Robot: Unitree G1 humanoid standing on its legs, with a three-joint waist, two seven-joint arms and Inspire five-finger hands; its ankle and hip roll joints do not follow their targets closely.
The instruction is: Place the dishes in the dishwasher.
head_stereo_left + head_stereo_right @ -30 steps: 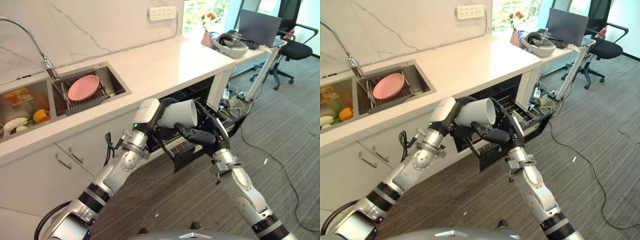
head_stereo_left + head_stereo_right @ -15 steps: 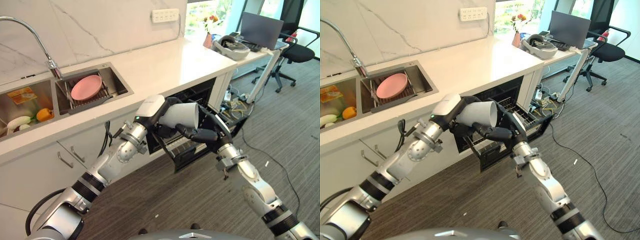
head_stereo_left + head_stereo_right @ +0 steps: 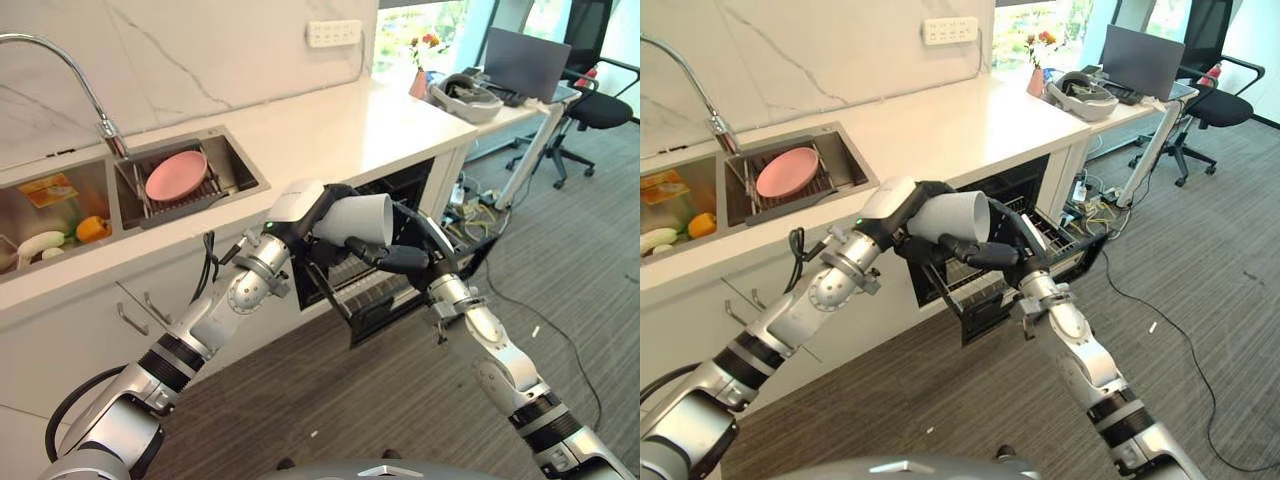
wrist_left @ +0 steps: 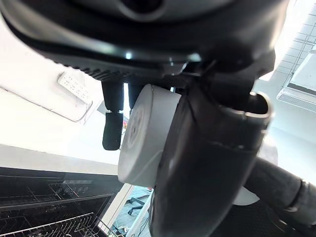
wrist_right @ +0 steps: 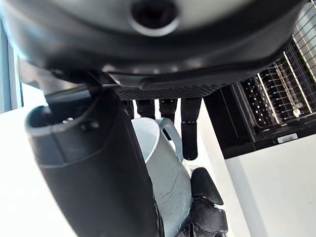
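Note:
My left hand (image 3: 298, 206) holds a white mug (image 3: 358, 219) on its side in the air, with the mouth turned to the right, in front of the open dishwasher (image 3: 392, 188). Its fingers are curled round the mug's base (image 4: 147, 139). From the right, my right hand (image 3: 404, 259) reaches in with straight fingers and lies along the underside of the mug (image 5: 167, 165), thumb on one side and fingers by the handle. The dishwasher's lower rack (image 3: 378, 292) is pulled out below both hands. A pink plate (image 3: 174, 175) lies on a rack in the sink (image 3: 238, 166).
A faucet (image 3: 100, 125) stands behind the sink, and fruit (image 3: 92, 229) lies in the left basin. At the far right are a desk with a laptop (image 3: 526, 62) and an office chair (image 3: 598, 105). Cables (image 3: 480, 215) lie on the floor beside the dishwasher.
Both hands have stayed almost where they were with the mug. The right hand's fingers have slid further along the mug. The camera has shifted slightly.

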